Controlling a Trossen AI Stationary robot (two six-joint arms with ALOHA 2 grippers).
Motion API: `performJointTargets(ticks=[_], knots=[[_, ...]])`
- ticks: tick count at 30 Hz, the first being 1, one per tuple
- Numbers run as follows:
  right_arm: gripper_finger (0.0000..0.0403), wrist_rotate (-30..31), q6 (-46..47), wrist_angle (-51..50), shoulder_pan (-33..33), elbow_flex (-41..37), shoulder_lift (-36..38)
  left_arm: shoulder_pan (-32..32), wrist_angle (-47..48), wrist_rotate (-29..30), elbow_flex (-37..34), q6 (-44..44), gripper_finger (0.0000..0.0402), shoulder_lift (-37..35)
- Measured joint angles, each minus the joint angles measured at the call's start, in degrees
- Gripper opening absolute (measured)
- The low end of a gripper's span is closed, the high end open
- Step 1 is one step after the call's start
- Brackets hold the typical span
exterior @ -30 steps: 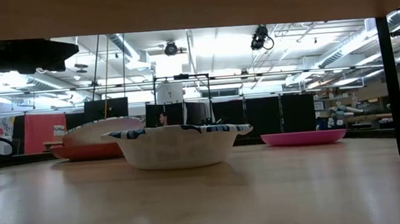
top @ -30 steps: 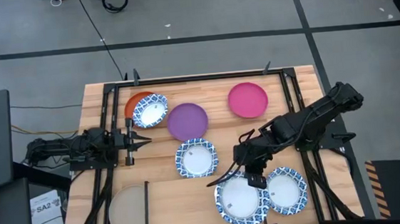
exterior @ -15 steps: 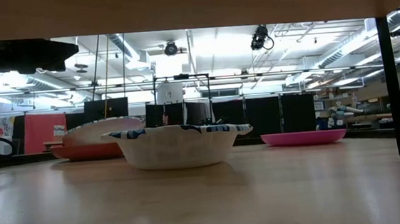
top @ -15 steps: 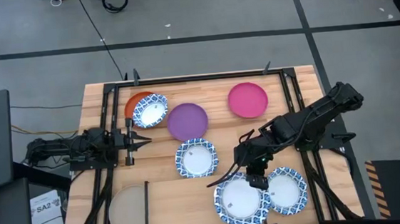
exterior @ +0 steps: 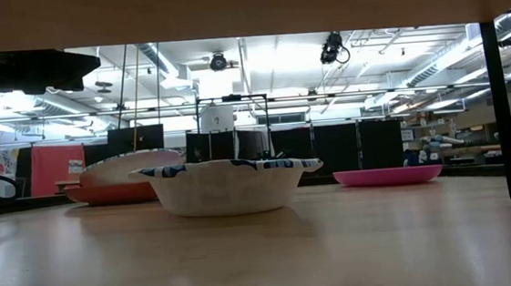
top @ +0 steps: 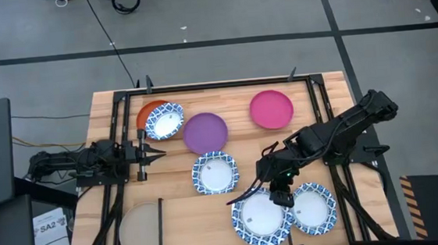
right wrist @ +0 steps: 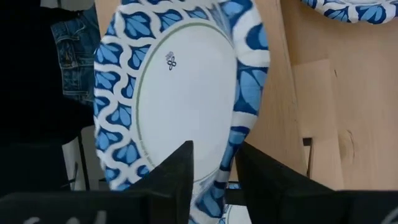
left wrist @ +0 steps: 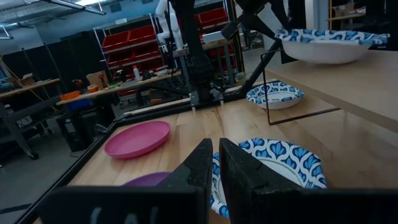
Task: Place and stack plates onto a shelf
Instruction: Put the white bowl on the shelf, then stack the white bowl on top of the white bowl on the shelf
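Note:
A blue-rimmed white plate (top: 261, 218) lies face up on the raised light-wood shelf (left wrist: 354, 81) at the table's near right. My right gripper (top: 281, 193) slants down over this plate's far rim (right wrist: 231, 146). It is open, one finger on each side of the rim. A second blue-rimmed plate (top: 313, 207) lies just right of the first, its left rim under it. My left gripper (top: 149, 151) waits shut and level at the table's left.
A blue-rimmed plate (top: 214, 173) lies mid-table. On the far half are a purple plate (top: 205, 132), a magenta plate (top: 271, 108) and an orange plate (top: 149, 110) with a blue-rimmed plate (top: 165, 121) resting on it. A beige plate (top: 140, 230) lies near left, beside a black bar (top: 162, 229).
My right gripper has opened at the rim of the near-right blue-rimmed plate and let it go. The hand has kept its place, and the plate lies on the shelf.

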State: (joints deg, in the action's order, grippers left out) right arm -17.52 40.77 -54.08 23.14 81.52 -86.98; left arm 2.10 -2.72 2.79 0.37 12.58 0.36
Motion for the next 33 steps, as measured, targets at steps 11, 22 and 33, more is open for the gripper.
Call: performJointTargets(ticks=[11, 22, 33], knots=[[0.0180, 3.0, -2.3, 0.0, -0.7, 0.0, 0.0, 0.0, 0.0, 0.0, 0.0, 0.0, 0.0036, 0.0], [0.0200, 7.9, -4.7, 0.0, -3.8, 0.0, 0.0, 0.0, 0.0, 0.0, 0.0, 0.0, 0.0036, 0.0], [0.0199, 7.5, -15.2, 0.0, -6.8, 0.0, 0.0, 0.0, 0.0, 0.0, 0.0, 0.0, 0.0036, 0.0]])
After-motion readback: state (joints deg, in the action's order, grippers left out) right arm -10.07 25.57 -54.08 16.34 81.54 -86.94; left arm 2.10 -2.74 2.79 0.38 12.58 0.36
